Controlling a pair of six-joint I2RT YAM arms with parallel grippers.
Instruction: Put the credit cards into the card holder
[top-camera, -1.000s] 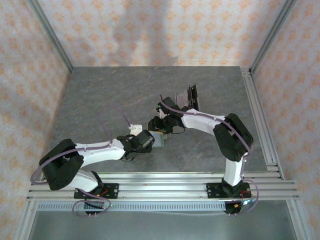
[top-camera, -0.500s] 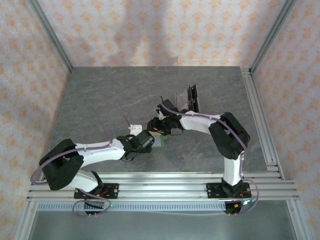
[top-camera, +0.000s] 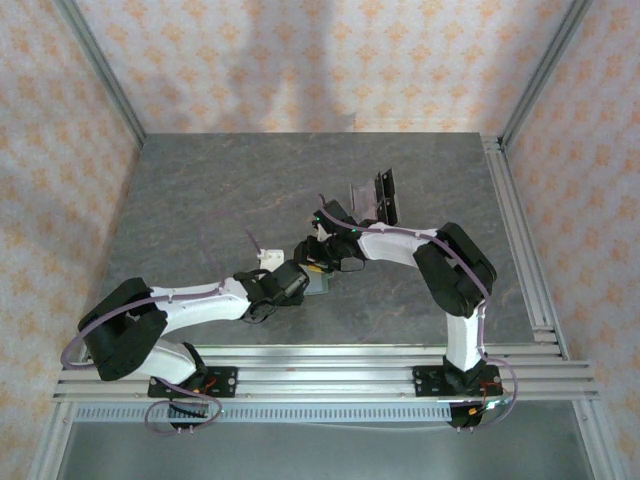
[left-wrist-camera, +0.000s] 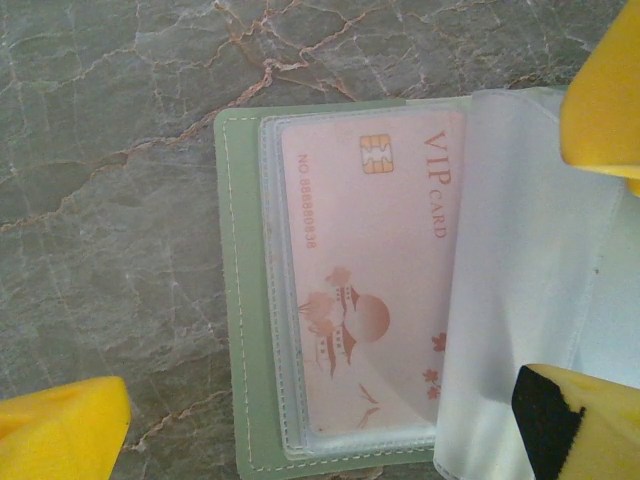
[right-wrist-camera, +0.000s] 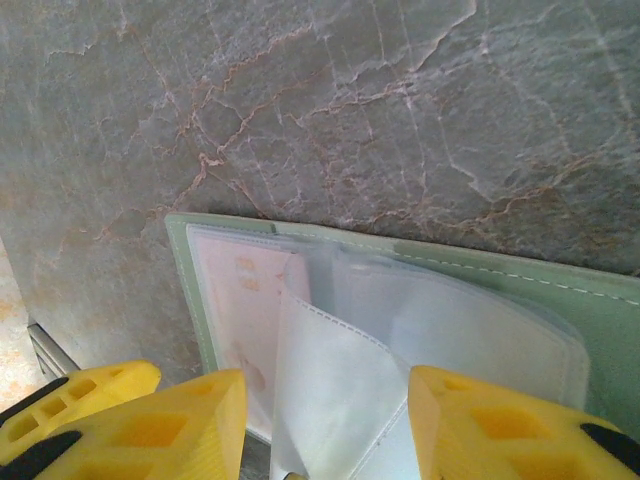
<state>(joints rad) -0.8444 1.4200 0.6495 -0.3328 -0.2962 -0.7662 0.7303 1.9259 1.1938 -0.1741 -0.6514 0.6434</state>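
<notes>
Grey marbled worktop (top-camera: 200, 200) inside a booth of patterned walls (top-camera: 300, 60), with metal rails (top-camera: 520, 230) along its right and near edges. Both arms reach in from the near edge and meet just short of the worktop's middle. The left arm (top-camera: 180, 305) lies low and stretches rightward. The right arm (top-camera: 455, 265) bends at the elbow and reaches leftward, wrist tipped down.

Behind them, towards the back edge and right of centre, several credit cards (top-camera: 373, 197), dark and mauve, stand upright. What props them is too small to tell.

The card holder (left-wrist-camera: 232, 300), sage green, lies open and flat on the worktop between the two grippers. Its clear sleeve holds a pink VIP card (left-wrist-camera: 370, 290) with a gold chip. A loose clear leaf (right-wrist-camera: 340, 380) curls up and covers one end of that card.

The left gripper (left-wrist-camera: 320, 400) hovers over the holder, jaws spread wide, grasping nothing. The right gripper (right-wrist-camera: 328, 385) is released, jaws part-way apart, straddling the leaf.
</notes>
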